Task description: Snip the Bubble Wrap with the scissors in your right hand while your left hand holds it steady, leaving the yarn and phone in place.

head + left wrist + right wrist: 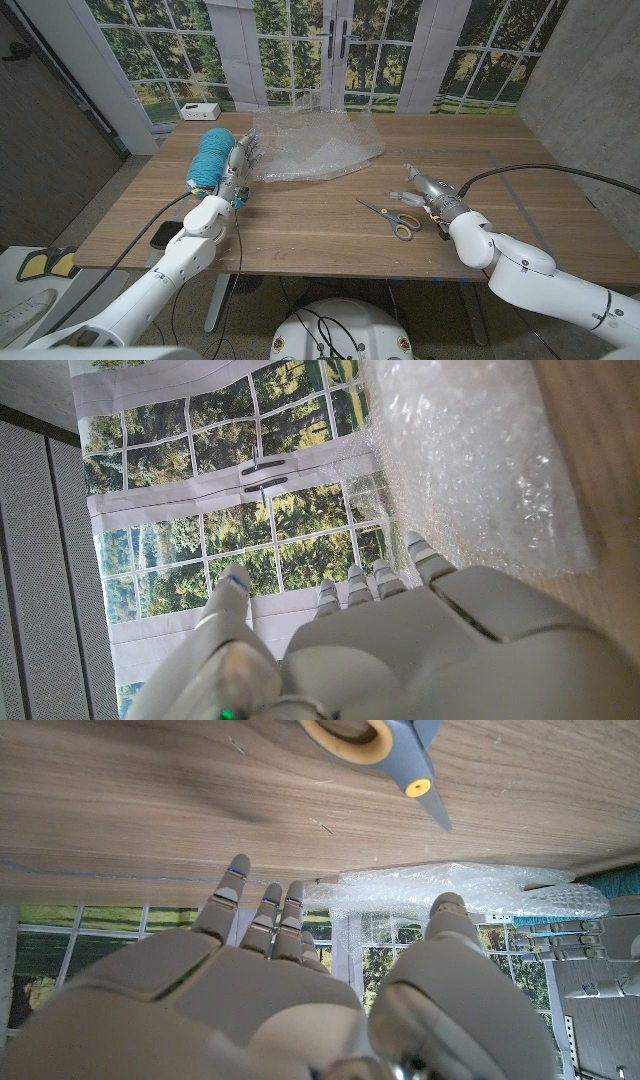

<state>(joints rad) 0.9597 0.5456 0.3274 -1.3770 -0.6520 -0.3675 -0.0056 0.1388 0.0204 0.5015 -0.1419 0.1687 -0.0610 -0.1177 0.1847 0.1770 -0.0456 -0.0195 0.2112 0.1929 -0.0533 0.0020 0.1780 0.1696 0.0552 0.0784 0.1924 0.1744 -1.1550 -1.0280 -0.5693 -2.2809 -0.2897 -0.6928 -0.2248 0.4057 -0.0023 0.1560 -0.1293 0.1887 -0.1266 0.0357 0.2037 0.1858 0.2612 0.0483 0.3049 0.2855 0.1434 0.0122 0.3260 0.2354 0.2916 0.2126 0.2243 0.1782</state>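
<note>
The clear Bubble Wrap (315,145) lies crumpled at the table's back middle, and it shows too as the wrap (470,460) and the wrap (450,890) in the wrist views. My left hand (240,165) stands between the teal yarn (212,158) and the wrap's left edge, fingers stretched out and holding nothing; whether they touch the wrap I cannot tell. The scissors (392,218), with grey blades and yellow-lined handles, lie on the wood in front of the wrap. Just right of them is my right hand (432,192), fingers spread (280,990) and empty, apart from the scissors (385,745).
A black phone (163,235) lies at the table's front left edge beside my left forearm. A white box (200,110) sits at the back left corner. Bare wood (300,220) stretches between the wrap and the front edge.
</note>
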